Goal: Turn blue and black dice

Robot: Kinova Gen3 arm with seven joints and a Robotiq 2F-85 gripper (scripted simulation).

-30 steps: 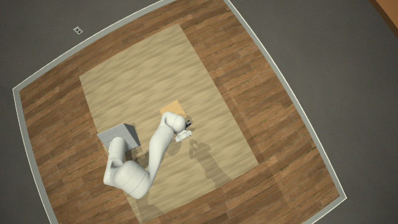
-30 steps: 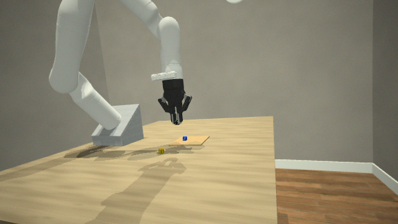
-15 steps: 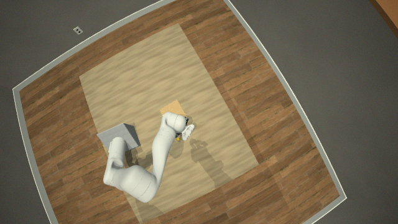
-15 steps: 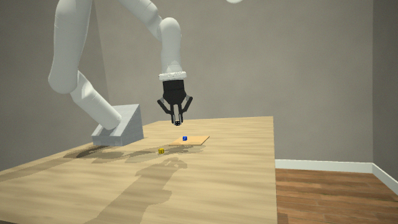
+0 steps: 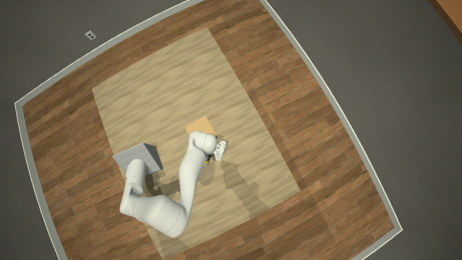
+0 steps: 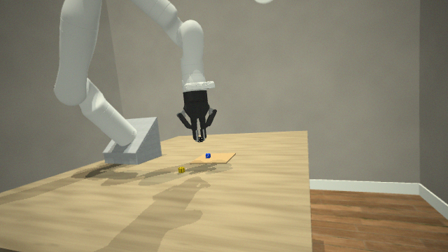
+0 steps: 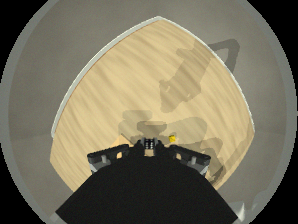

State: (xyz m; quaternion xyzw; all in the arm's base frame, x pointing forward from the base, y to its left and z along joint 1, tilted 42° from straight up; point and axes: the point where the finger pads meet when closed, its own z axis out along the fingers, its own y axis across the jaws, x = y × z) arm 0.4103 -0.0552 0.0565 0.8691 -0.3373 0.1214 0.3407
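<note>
The jaws are pinching the black die (image 6: 200, 139) (image 7: 149, 144) well above the table (image 6: 252, 196) (image 7: 135, 75), probably to keep it free for turning, while the blue die (image 6: 208, 155) is resting on the mat (image 5: 199, 125) (image 6: 224, 158) (image 7: 119, 142), the yellow (image 6: 181, 169) (image 7: 172, 138) beside it.

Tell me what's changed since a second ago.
The gripper has swivelled counterclockwise, seen from above, with the black die held above the table. Nothing was newly grasped or let go. The blue die stayed on the mat, the yellow die beside it on the table.
</note>
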